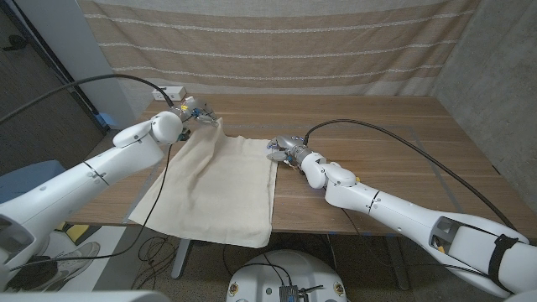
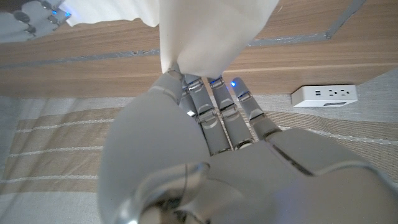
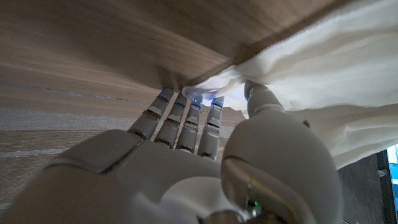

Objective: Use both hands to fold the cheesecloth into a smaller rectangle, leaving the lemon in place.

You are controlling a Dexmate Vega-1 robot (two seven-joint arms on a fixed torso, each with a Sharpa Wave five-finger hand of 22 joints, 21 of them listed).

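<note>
My left robot hand (image 1: 195, 111) pinches one far corner and my right robot hand (image 1: 284, 149) is closing at the other far corner of the cheesecloth (image 1: 218, 184), which drapes over the counter (image 1: 394, 143) front edge.

No text, label, brand, number or sign can be read in any of the views. The one likely carrier of print, the white power strip (image 2: 324, 94) lying on the table just beyond the left hand (image 2: 205, 155), shows only its dark sockets (any marking on its casing is too small to make out). The cheesecloth (image 1: 216, 180) held at one corner by the left hand is plain and bears no printed tag, and the striped curtain (image 1: 277, 42) past both hands carries woven bands, not lettering.
</note>
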